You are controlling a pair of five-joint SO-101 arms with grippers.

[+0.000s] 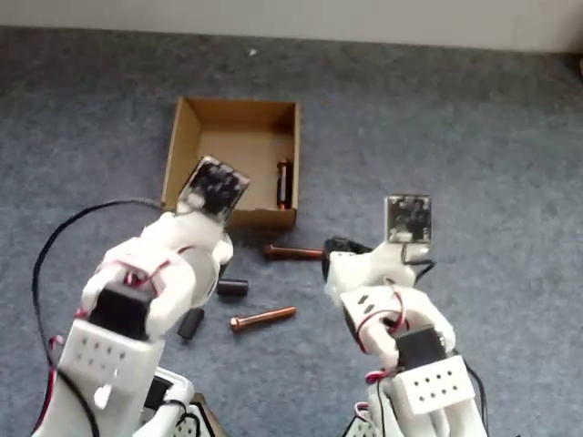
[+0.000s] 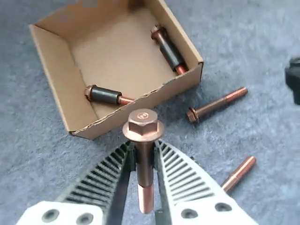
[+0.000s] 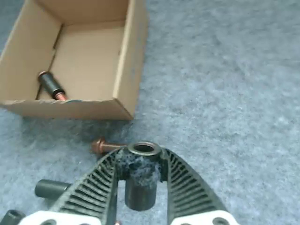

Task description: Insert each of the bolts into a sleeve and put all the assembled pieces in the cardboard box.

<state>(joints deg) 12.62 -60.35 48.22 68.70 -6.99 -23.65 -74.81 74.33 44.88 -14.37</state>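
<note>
My left gripper (image 2: 144, 150) is shut on a copper bolt (image 2: 143, 140), head toward the cardboard box (image 2: 56, 70). That box holds two assembled pieces (image 2: 105, 96) (image 2: 169, 49). My right gripper (image 3: 140, 161) is shut on a black sleeve (image 3: 140, 183), held upright with its bore showing. From above, this gripper (image 1: 339, 248) sits right of the box (image 1: 173, 155), beside a loose bolt (image 1: 293, 252). Another loose bolt (image 1: 262, 318) and two empty sleeves (image 1: 232, 288) (image 1: 190, 323) lie on the carpet below the box.
Grey carpet covers the whole work area, with open room to the right of the box and beyond it. A black cable (image 1: 55, 246) loops at the far left beside the left arm.
</note>
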